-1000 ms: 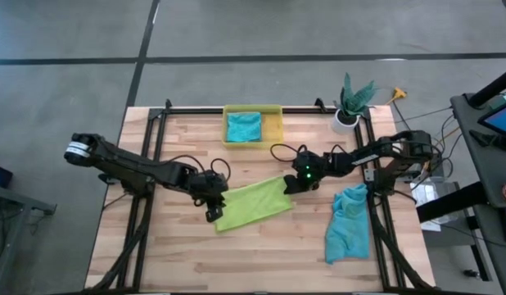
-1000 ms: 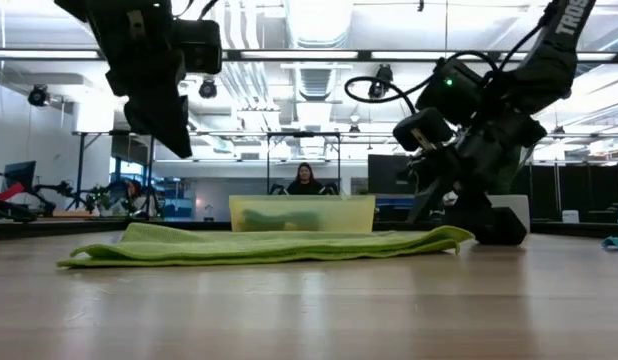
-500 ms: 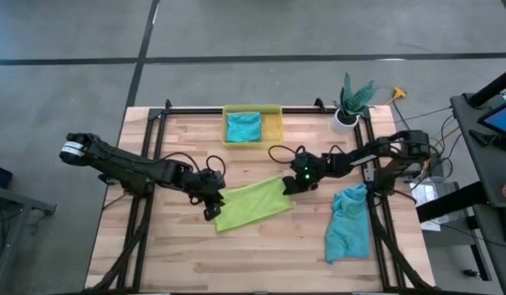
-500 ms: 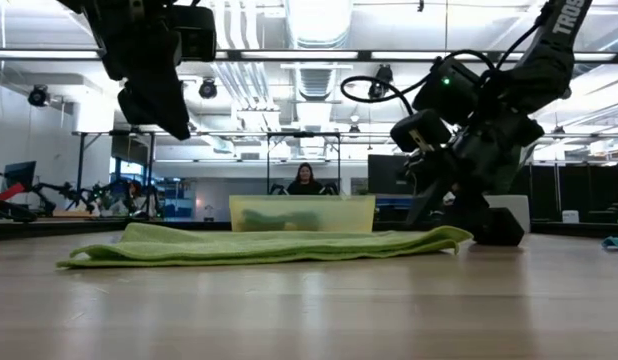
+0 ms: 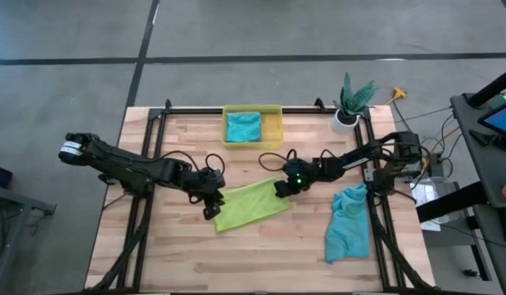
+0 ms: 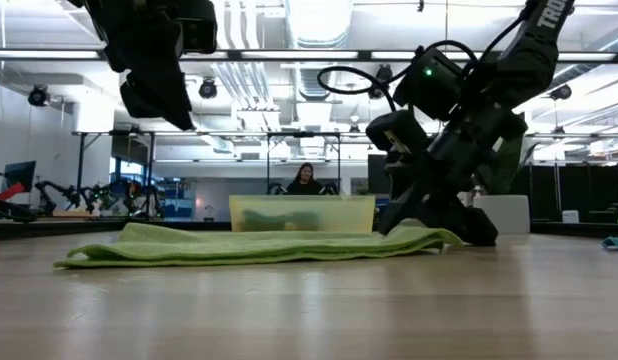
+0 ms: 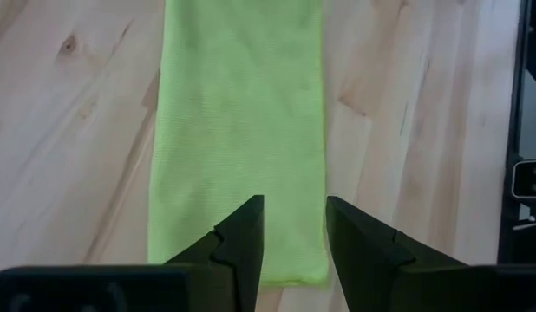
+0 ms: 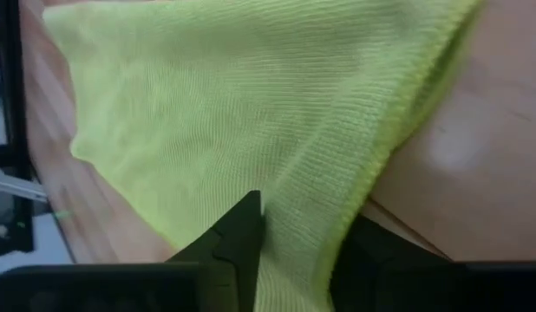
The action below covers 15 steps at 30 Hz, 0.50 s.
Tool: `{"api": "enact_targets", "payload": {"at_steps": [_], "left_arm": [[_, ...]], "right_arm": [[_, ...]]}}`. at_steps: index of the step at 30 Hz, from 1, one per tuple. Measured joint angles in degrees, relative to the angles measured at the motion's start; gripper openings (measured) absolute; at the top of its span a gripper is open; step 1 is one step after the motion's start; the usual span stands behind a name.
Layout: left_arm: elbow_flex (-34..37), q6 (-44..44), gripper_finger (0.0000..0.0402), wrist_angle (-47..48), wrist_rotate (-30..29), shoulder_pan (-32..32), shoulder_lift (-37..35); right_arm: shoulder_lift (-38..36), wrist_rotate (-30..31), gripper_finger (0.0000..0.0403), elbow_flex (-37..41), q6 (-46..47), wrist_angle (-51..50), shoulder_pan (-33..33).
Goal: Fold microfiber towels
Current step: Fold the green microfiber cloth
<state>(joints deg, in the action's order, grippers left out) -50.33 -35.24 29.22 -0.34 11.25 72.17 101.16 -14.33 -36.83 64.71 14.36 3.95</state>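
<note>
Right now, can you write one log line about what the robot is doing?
step: folding lime green towel | left hand: open, above towel's left end | right hand: fingers around towel's right edge | teal towel: in yellow bin

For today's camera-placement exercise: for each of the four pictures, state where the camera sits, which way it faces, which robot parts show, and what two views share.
High view: above the table, facing straight down; both arms show, left gripper and right gripper at opposite ends of the lime green towel.
Low view: table-top height, facing level across; both arms come in from above.
Left wrist view: on the left arm, facing down past its open fingers.
Right wrist view: on the right arm, close on the towel, fingers astride its edge.
Shared: all four show the lime green towel; the yellow bin shows in high and low.
</note>
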Motion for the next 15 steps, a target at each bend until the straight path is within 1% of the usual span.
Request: {"api": "enact_targets", "payload": {"at_steps": [3, 7, 9, 11, 15], "left_arm": [[0.0, 0.0, 0.0111, 1.1, 0.0, 0.0, -0.46], [0.02, 0.19, 0.0111, 1.86, -0.12, 0.0, -1.16], [0.06, 0.69, 0.0111, 2.33, -0.27, 0.0, -1.42], [-0.24, 1.09, 0.0111, 3.19, -0.39, -0.02, -1.8], [-0.27, 1.15, 0.0111, 4.52, -1.38, -0.17, -3.46]], "right_arm": [[-0.51, 0.63, 0.0069, -0.96, -2.61, -0.98, -0.07], [-1.73, 1.89, 0.0018, -3.5, -6.47, -5.44, 0.03], [-2.33, 2.03, 0.0012, -5.43, -8.12, -9.38, 0.2], [-3.04, 1.91, 0.001, -8.03, -10.12, -15.35, 0.17], [-3.25, 1.93, 0.001, -15.16, -17.35, -31.55, 0.59]]}}
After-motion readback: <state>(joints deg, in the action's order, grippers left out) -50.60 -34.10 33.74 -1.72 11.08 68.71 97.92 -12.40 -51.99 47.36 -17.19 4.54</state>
